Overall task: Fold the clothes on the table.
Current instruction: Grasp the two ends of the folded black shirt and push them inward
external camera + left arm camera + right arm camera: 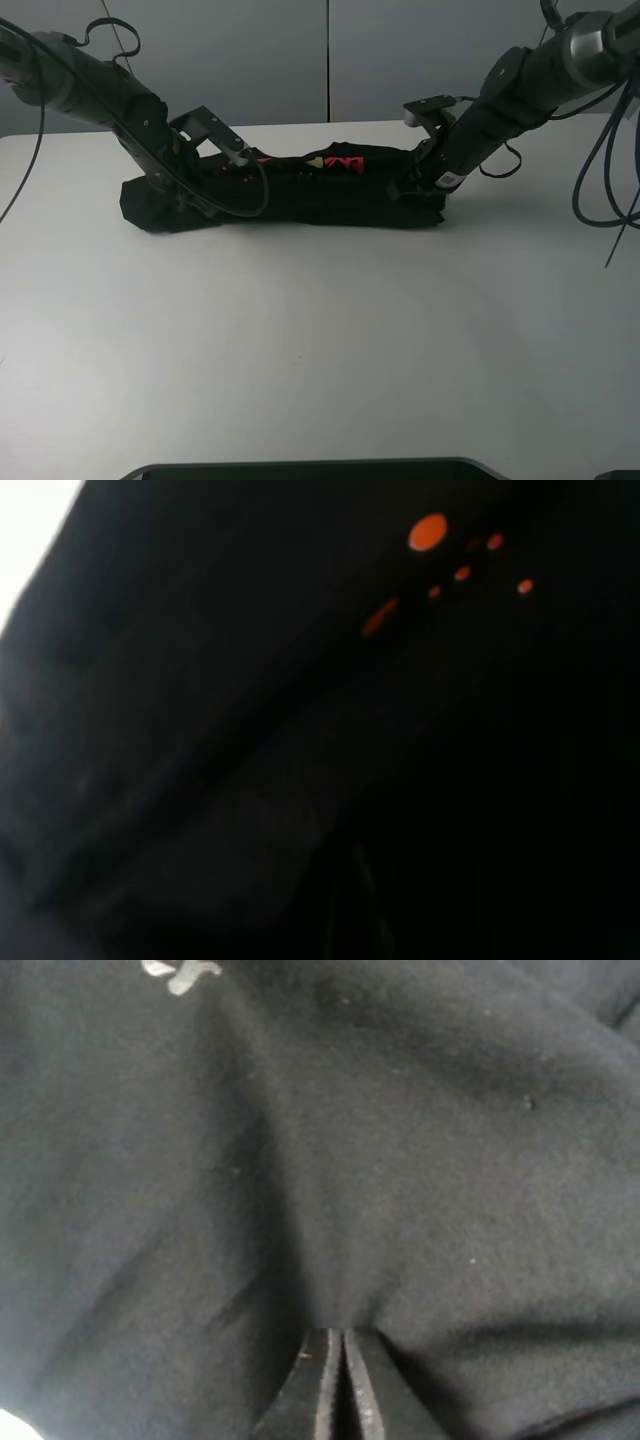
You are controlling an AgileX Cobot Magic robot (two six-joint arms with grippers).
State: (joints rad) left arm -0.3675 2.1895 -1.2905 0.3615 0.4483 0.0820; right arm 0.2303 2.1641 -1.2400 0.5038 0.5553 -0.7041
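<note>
Shows a black T-shirt (300, 200) gathered into a long, low band across the far part of the white table (320, 350), running left to right and lying well back from the near edge. Leaves a strip of red and orange print (340, 161) exposed along the top of the band, toward its far side. Sets the left gripper (168, 198) down at the left end of the band, sunk in dark cloth, the arm slanting in from the upper left. Sets the right gripper (412, 188) at the right end, likewise down on the fabric, the arm reaching in from the upper right. Fills the left wrist view with blurred black fabric, broken only by a few orange dots and strokes of the print and a sliver of bright table at one corner. Gives no clear sight of the left fingers there; cannot tell whether spread or pressed together. Catches, in the right wrist view, the two fingers (325, 1400) closed side by side with barely a slit between, a pucker of black cloth drawn in at their tips, pinching the T-shirt. Picks up a scrap of grey lettering (180, 972) at the edge of that same view, on cloth creased in soft folds around the pinch.
</note>
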